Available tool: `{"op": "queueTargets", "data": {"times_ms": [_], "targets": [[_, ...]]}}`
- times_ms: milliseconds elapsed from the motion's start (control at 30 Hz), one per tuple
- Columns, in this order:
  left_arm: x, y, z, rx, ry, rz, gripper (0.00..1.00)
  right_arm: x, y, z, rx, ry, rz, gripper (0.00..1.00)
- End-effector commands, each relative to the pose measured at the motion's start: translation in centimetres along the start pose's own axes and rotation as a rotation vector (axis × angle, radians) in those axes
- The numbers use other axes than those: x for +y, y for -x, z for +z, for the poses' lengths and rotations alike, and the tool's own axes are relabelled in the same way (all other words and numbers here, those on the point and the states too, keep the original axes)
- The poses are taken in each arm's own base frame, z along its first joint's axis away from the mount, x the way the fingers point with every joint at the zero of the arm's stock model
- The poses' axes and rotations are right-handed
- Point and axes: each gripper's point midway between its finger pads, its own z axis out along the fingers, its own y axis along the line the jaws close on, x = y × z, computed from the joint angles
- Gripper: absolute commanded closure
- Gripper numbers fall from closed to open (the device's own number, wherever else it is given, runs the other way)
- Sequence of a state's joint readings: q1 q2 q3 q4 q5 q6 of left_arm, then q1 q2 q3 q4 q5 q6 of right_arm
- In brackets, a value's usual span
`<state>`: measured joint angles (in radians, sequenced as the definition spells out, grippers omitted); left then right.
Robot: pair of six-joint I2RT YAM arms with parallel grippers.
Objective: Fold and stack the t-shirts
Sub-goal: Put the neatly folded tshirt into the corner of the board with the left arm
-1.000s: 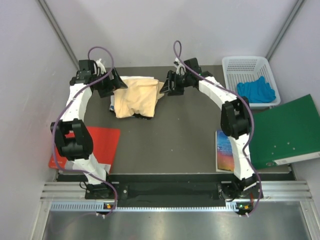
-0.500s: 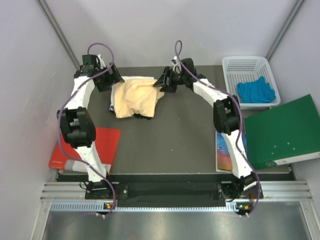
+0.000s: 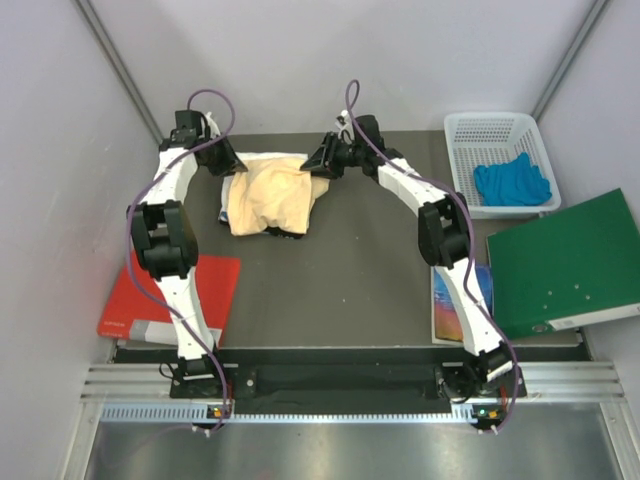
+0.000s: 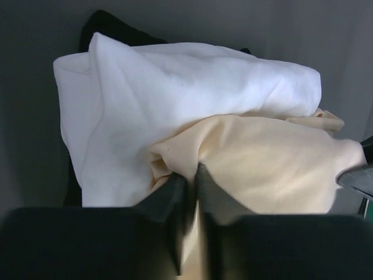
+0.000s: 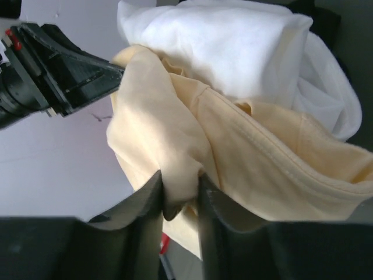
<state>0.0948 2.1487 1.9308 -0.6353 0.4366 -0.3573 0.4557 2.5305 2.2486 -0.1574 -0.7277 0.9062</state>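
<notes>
- Top view: the left gripper (image 3: 226,162) and right gripper (image 3: 318,160) sit at opposite far corners of the peach shirt (image 3: 270,195), bunched between them; only here does a basket (image 3: 462,150) show, well off to the right gripper's outer side
- Left wrist view: jaws clamped on a peach fold, with the white shirt (image 4: 175,87) just ahead, partly under it
- Right wrist view: jaws pinching a peach fold, with the left gripper opposite

From above we see only a sliver of the white t-shirt (image 3: 226,210) beneath the peach-yellow t-shirt (image 3: 268,195). A dark thing (image 3: 287,232) under that shirt shows just an edge; we cannot identify it. Its folds lie under the jaws' tips on the left gripper (image 4: 191,181) and right gripper (image 5: 180,186).
</notes>
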Motion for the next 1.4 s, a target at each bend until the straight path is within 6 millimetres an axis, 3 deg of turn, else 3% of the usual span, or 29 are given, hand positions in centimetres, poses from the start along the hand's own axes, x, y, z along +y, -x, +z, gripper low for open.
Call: {"op": "queueTargets", "data": {"times_ms": [0, 167, 467, 600, 700, 833, 1000, 1067, 1100, 1133, 1167, 1200, 1267, 1300, 1367], "targets": [[-2.6, 2.7, -1.1, -0.075, -0.085, 0.052, 0.98, 2.3, 0.5, 0.6, -0.014, 0.048, -0.027, 0.81], [-4.2, 5.1, -2.7, -0.154, -0.108, 0.062, 1.0, 3.2, 1.3, 0.0, -0.048, 0.037, -0.047, 0.97], [-6.1, 8.9, -4.8, -0.296, -0.126, 0.082, 1.0, 7.2, 4.5, -1.4, -0.186, 0.07, -0.099, 0.97], [-5.3, 9.8, -4.1, -0.311, -0.095, 0.065, 1.0, 6.7, 5.5, -1.2, -0.223, 0.059, -0.083, 0.97], [-3.9, 9.6, -2.0, -0.281, -0.066, 0.044, 1.0, 5.5, 5.9, -1.0, -0.247, 0.022, -0.069, 0.96], [-3.2, 10.5, -0.9, -0.294, -0.043, 0.032, 0.99, 3.9, 6.7, -1.1, -0.289, -0.04, -0.06, 0.95], [-1.7, 9.7, 0.9, -0.259, -0.009, 0.013, 0.95, 2.2, 6.9, -1.2, -0.298, -0.084, -0.038, 0.9], [-0.6, 8.6, 1.6, -0.226, 0.018, 0.0, 0.84, 1.6, 6.6, -1.2, -0.283, -0.091, -0.031, 0.71], [-0.2, 8.1, 2.0, -0.21, 0.032, -0.008, 0.56, 1.7, 6.5, -1.4, -0.281, -0.095, -0.037, 0.6], [0.3, 7.5, 2.2, -0.188, 0.043, -0.01, 0.47, 1.4, 6.4, -1.5, -0.276, -0.104, -0.053, 0.48], [0.3, 7.3, 2.2, -0.181, 0.044, -0.003, 0.4, 1.8, 6.5, -1.9, -0.278, -0.103, -0.07, 0.45], [-0.1, 7.4, 1.7, -0.187, 0.044, 0.006, 0.01, 2.9, 6.7, -2.7, -0.288, -0.102, -0.092, 0.41], [-0.2, 7.5, 0.7, -0.2, 0.066, 0.023, 0.01, 2.7, 6.6, -3.8, -0.291, -0.135, -0.126, 0.28], [-1.0, 8.3, -1.0, -0.233, 0.067, 0.034, 0.01, 4.2, 7.0, -5.2, -0.315, -0.141, -0.151, 0.23], [-1.5, 8.7, -2.6, -0.277, 0.092, 0.048, 0.01, 3.7, 6.8, -6.8, -0.319, -0.19, -0.186, 0.1]]}}
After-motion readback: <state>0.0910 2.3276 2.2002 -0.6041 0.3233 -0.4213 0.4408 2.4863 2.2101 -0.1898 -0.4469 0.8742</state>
